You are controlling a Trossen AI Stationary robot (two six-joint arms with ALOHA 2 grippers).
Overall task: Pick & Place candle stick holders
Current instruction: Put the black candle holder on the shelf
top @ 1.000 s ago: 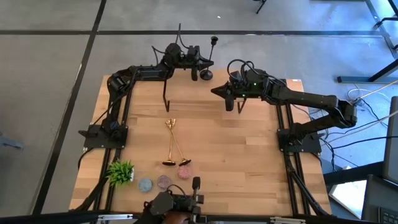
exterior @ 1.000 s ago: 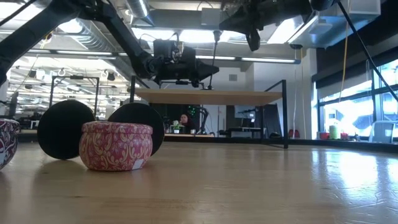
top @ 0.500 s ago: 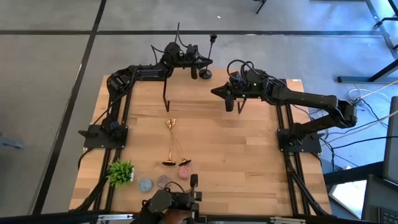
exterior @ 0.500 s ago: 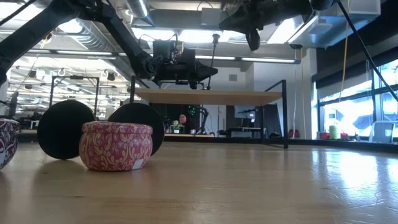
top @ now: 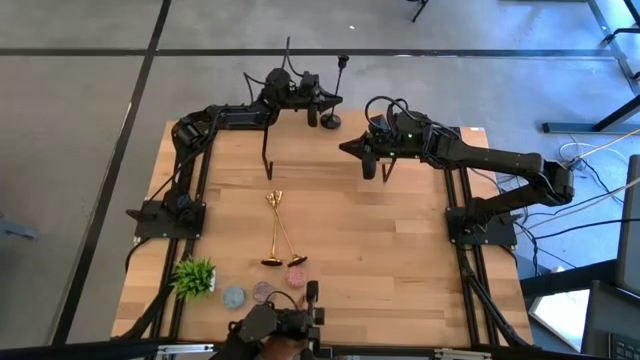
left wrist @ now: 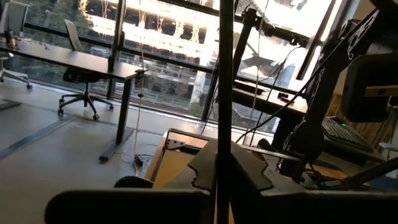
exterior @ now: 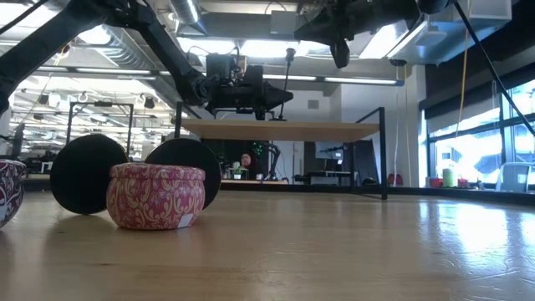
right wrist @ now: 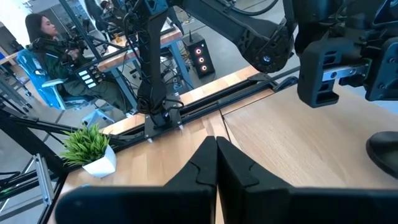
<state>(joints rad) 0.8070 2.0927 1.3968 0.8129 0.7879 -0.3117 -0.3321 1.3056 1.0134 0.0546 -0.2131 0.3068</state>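
Step in hand: setting down and releasing holder 1 of 3 on the raised shelf. My left pincer (top: 312,108) is at the far edge of the bench (top: 400,250), left of centre, closed narrow on the stem of the black candle stick holder (top: 329,120). The left wrist view shows the thin dark stem (left wrist: 222,74) running upright between my fingers. From table height the pincer hangs well above the bench top with the holder upright in it, and the holder's base is on the raised shelf at the far edge.

My right pincer (right wrist: 216,140) is fully closed on nothing, waiting above the far right part of the bench.

Next move, as I judge it: finish opening, let the black holder stand in its place, then back away. The stem is thin and smooth, so it could swing or slip in a narrow grip.

Task things: the black holder is tall, slim and matt, with a round flat base and a small cup on top. The 2 gold holders (top: 274,200) lie on their sides mid-bench, stems crossing, bases toward the near edge, untouched.
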